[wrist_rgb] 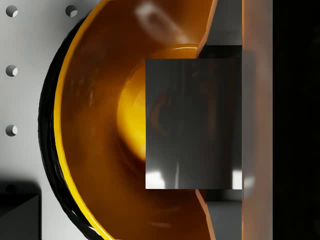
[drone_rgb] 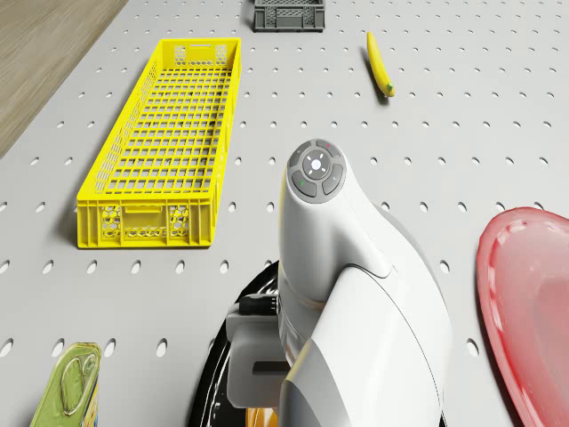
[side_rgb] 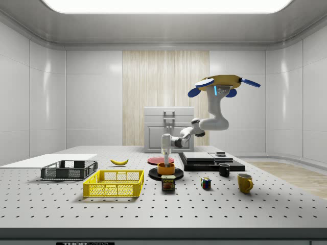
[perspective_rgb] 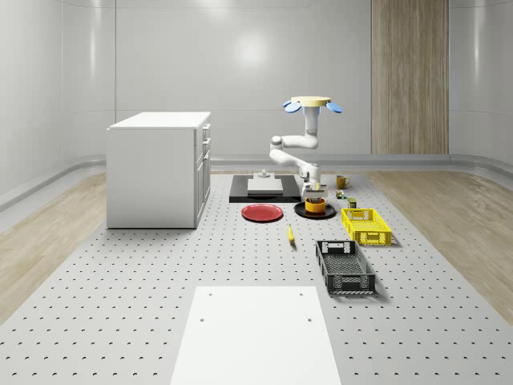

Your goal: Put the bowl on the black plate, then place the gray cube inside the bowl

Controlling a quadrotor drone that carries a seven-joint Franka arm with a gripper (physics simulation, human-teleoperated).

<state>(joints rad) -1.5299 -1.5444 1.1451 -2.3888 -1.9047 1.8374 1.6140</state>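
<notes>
I hover w/ my drone (side_rgb: 223, 83) above the table (perspective_rgb: 160, 265), beside the black slab, arm bent down over the bowl (perspective_rgb: 315, 205). Bowl sits on the black plate (perspective_rgb: 300, 211), btwn red plate (perspective_rgb: 262, 212) & yellow crate (perspective_rgb: 366, 225). My gripper (side_rgb: 165, 155) hangs just over the bowl mouth, a finger above the bowl's inside.

Glossy pale grey walls (perspective_rgb: 160, 56), wood-panel strip (perspective_rgb: 409, 76) at back. White cabinet (perspective_rgb: 156, 168) on perforated grey worktop (perspective_rgb: 120, 305), wood floor (perspective_rgb: 469, 233) either side. Long ceiling light (side_rgb: 166, 5) overhead.
</notes>
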